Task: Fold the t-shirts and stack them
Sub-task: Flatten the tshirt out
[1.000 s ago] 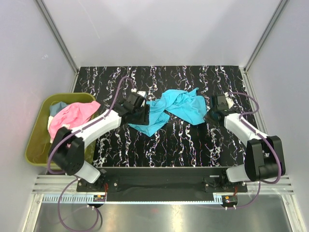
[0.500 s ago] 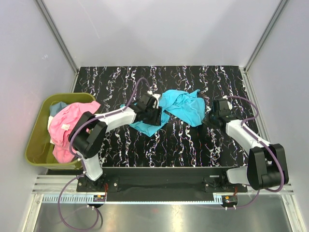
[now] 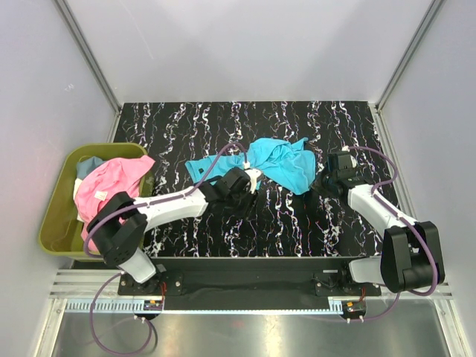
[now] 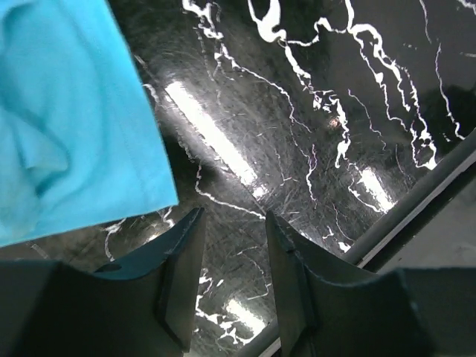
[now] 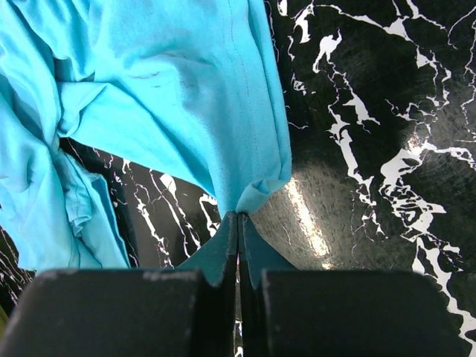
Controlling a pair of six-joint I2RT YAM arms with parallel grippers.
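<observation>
A bright turquoise t-shirt (image 3: 279,162) lies crumpled across the middle of the black marbled table (image 3: 297,223), with one flap stretched out to the left. My right gripper (image 3: 321,182) is at the shirt's right side; in the right wrist view it (image 5: 238,213) is shut on a bunched corner of the turquoise t-shirt (image 5: 178,97). My left gripper (image 3: 242,192) hangs just in front of the shirt's middle. Seen from the left wrist, it (image 4: 233,217) is open over bare table, with the cloth's edge (image 4: 74,126) up and to the left of it. A pink t-shirt (image 3: 111,182) lies heaped in the bin.
An olive-green bin (image 3: 56,223) stands off the table's left edge, with a bit of light blue-grey cloth (image 3: 89,165) behind the pink one. White walls close in the back and sides. A metal rail (image 4: 416,216) runs along the table's near edge.
My left arm has swung right and toward the near edge, coming off the shirt's left flap, which now lies spread out. Its jaws have narrowed. The right gripper keeps its hold.
</observation>
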